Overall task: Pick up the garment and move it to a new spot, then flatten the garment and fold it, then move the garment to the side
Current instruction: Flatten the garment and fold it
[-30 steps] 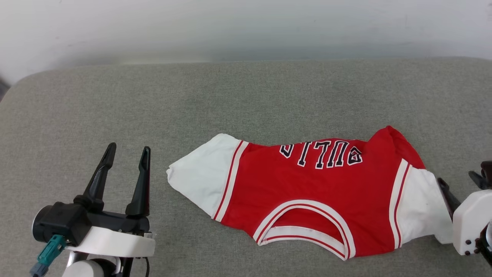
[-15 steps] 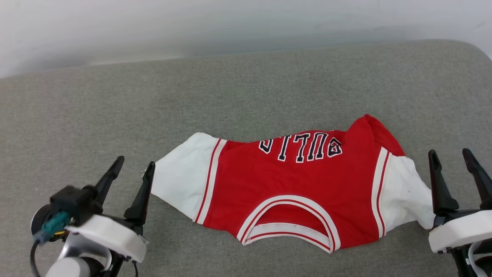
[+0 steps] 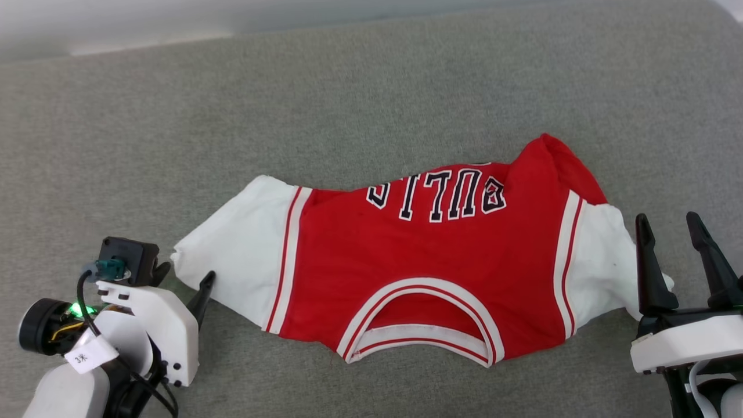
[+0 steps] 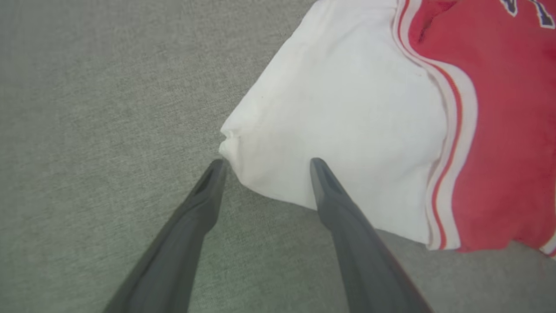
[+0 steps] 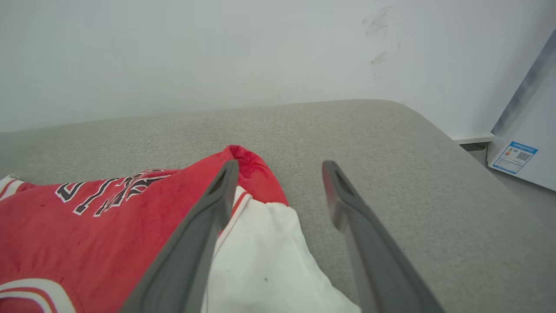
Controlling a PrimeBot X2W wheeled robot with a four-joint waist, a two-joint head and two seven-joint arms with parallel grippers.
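Head camera tips down over the last second: the wall strip at top shrinks, so the garment's (image 3: 418, 261) slide across the view is the camera's doing, not the cloth's. The garment lies as it did, spread on the grey cushion (image 3: 371, 98), neck hole toward the robot, lettering upside down, far right shoulder bunched into a red peak. The real change is in the arms. Left gripper (image 4: 268, 163), a second ago well apart from the left sleeve (image 3: 238, 261), is now at its cuff: in the wrist view one finger sits just at the cuff's tip and the other over the white cloth, jaws wide apart, nothing pinched. Right gripper (image 3: 666, 218), earlier only half seen at the frame edge, now stands just beside the right sleeve (image 3: 598, 261), fingers pointing away from the robot and spread apart, empty. In its wrist view the inner finger crosses the sleeve seam; whether it touches the cloth I cannot tell. Reading: both arms are staging a two-handed lift by the sleeves. The pick-up is not yet made, so flattening, folding and moving aside all remain. The left looks closer to a grip than the right.
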